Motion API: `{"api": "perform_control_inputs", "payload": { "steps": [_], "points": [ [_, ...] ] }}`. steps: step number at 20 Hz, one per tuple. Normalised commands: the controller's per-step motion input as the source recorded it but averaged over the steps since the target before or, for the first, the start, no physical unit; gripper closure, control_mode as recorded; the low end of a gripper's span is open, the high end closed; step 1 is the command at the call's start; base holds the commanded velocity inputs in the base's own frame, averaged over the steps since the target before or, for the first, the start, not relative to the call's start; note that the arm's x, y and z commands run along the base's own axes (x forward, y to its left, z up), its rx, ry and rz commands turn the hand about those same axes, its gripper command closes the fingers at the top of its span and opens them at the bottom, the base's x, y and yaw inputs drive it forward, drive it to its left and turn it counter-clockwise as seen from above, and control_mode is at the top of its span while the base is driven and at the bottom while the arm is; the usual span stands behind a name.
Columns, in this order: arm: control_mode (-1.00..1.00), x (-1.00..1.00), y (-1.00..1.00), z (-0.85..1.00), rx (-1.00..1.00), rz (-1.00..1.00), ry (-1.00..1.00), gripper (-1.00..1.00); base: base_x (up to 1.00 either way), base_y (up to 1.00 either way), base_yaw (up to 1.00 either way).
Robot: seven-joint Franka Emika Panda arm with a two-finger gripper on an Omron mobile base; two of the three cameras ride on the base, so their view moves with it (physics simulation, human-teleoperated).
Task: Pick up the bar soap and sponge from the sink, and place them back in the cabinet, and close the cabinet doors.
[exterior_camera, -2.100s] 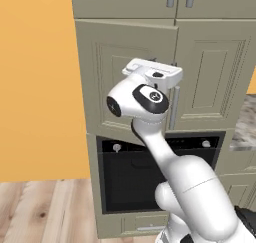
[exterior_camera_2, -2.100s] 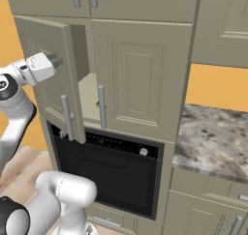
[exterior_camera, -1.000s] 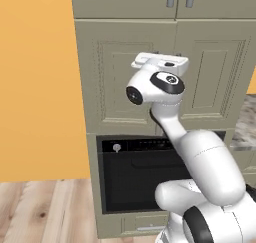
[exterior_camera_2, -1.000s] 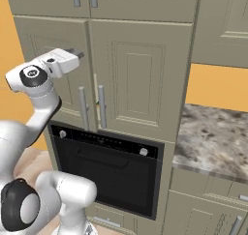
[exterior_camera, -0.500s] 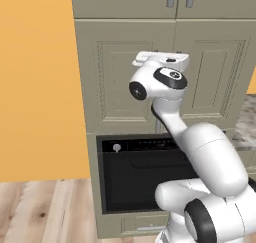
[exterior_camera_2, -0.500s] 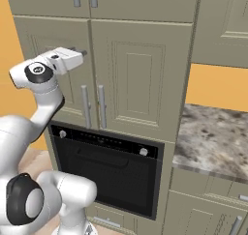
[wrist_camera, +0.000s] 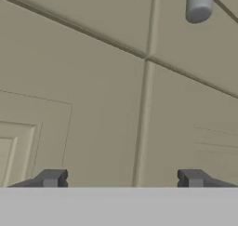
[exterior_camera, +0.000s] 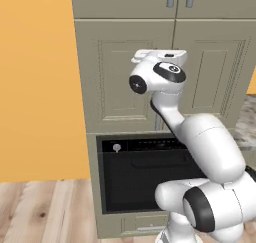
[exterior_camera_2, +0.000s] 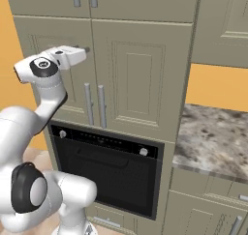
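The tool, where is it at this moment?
In the right base view the tool is at the upper left, against the closed cabinet doors, above their steel handles and the black oven.

The shut cabinet doors (exterior_camera_2: 111,79) hide the shelf; the arm covers their handles in the left base view

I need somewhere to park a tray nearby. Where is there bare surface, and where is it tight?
The speckled stone counter, right of the cabinet doors and the black oven, lies bare where it shows. The wood floor left of the oven is free too. It is tight at the doors: the hand sits close against them.
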Motion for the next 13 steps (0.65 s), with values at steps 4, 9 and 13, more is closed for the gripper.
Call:
{"api": "perform_control_inputs", "payload": {
  "steps": [4,9,13],
  "points": [
    [-1.00,0.23,0.00,0.00,0.00,0.01,0.03,-1.00,0.00,0.00,0.00],
    [-1.00,0.23,-0.01,0.00,0.00,0.01,0.04,-1.00,0.00,0.00,0.00],
    [-1.00,0.26,-0.04,0.00,0.00,0.02,0.03,-1.00,0.00,0.00,0.00]
  ]
}}
